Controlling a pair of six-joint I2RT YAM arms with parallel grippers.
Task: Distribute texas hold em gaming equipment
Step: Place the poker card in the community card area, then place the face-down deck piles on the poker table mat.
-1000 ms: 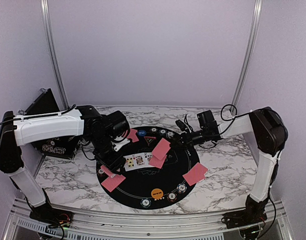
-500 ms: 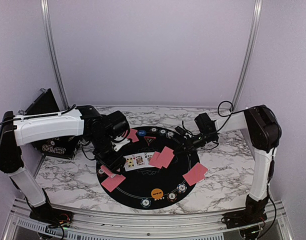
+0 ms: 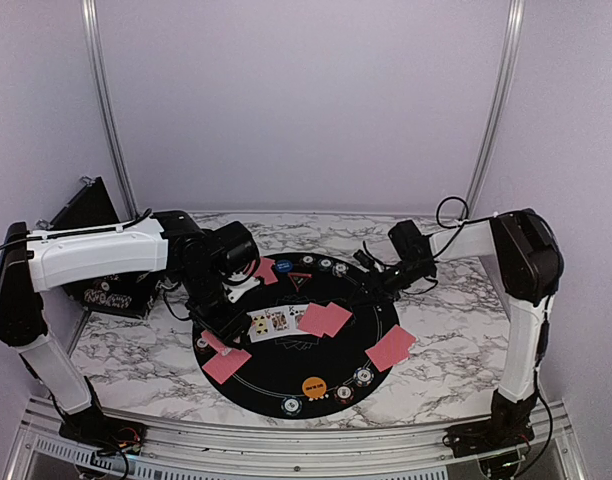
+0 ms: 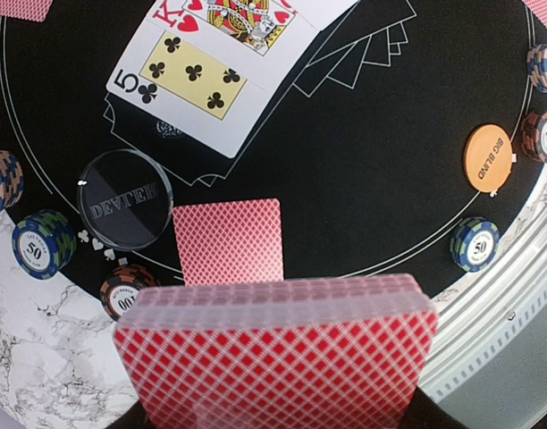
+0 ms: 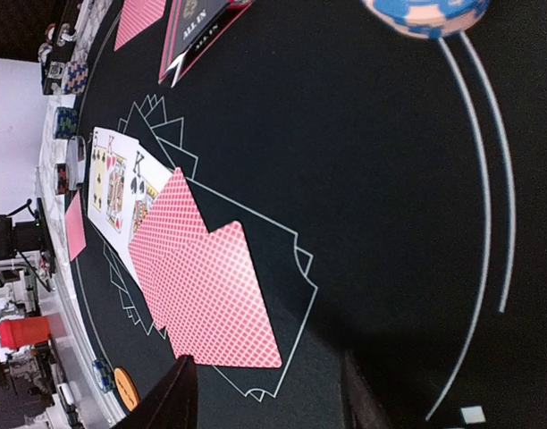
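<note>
My left gripper point(image 3: 215, 322) is shut on a deck of red-backed playing cards point(image 4: 275, 357) above the near-left part of the black mat point(image 3: 278, 366); the deck hides its fingers. A single red-backed card point(image 4: 227, 241) lies below it, beside the dark dealer button point(image 4: 124, 198). Face-up cards point(image 3: 271, 320) sit mid-mat, and two overlapping red-backed cards point(image 3: 324, 318) lie to their right. My right gripper point(image 3: 372, 284) stands open and empty just right of that pair point(image 5: 206, 295). An orange disc point(image 3: 313, 386), a blue disc point(image 3: 284, 265), a red triangle marker point(image 3: 301, 279) and striped chips point(image 4: 475, 244) ring the mat.
More red-backed cards lie at the mat's right point(image 3: 390, 347), near-left point(image 3: 226, 364) and far-left point(image 3: 264, 270) edges. A black box point(image 3: 104, 290) stands on the marble table point(image 3: 456, 335) at the left. A metal rail point(image 3: 286, 440) runs along the near edge.
My right gripper has opened and let go of a red-backed card, which now lies flat on the mat overlapping another. It has drawn back slightly to the right. The left arm has not moved.
</note>
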